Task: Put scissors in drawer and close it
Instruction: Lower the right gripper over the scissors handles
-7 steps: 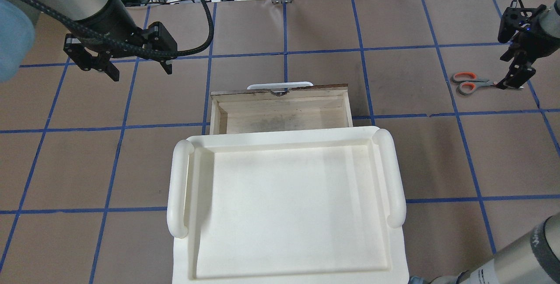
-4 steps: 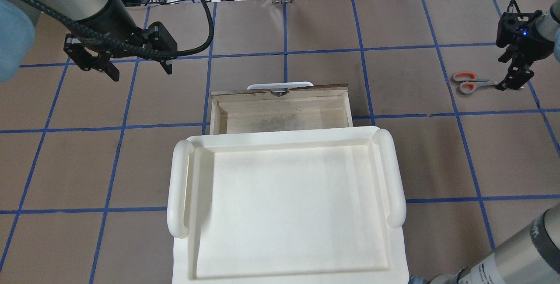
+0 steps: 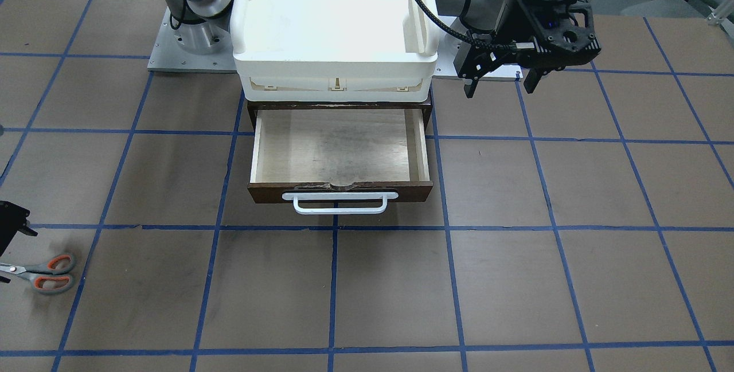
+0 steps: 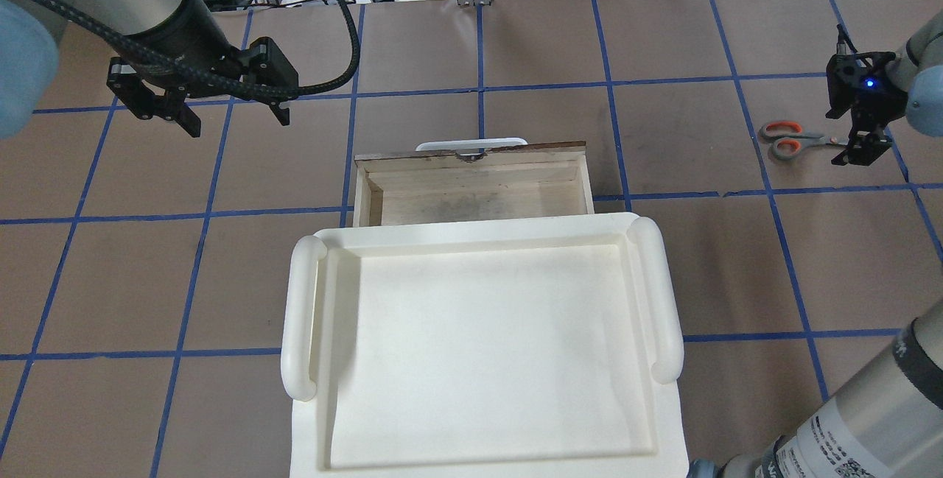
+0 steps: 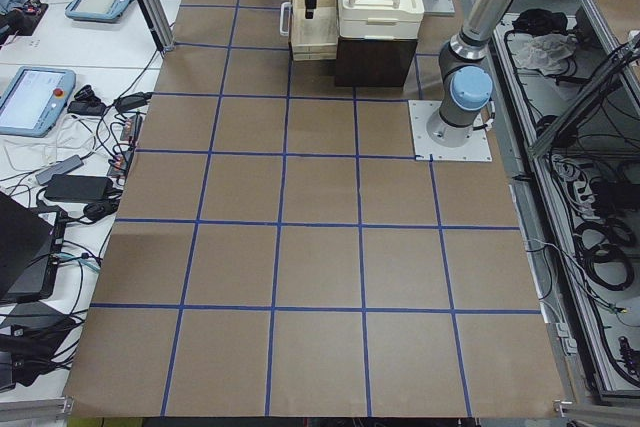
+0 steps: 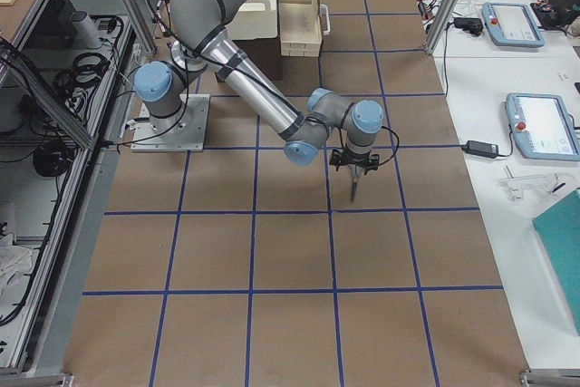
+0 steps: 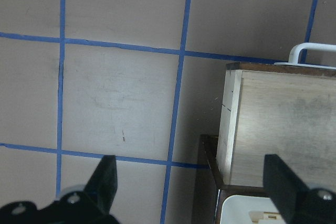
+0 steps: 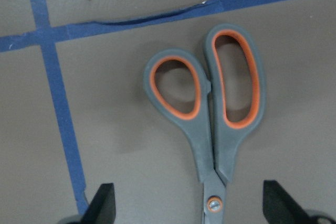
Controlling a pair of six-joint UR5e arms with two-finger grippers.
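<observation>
My right fingers [image 8: 105, 205] hang apart astride the scissors [image 8: 208, 129]: light, stiff, slick and lying flat, I judge, so pinch beside their pivot.

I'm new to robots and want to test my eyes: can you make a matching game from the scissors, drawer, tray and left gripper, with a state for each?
1 scissors
2 drawer
3 tray
4 left gripper

A white, on top
B flat on the table
C in the air, open
D pulled out, nothing inside

Pairs: 1-B; 2-D; 3-A; 4-C
</observation>
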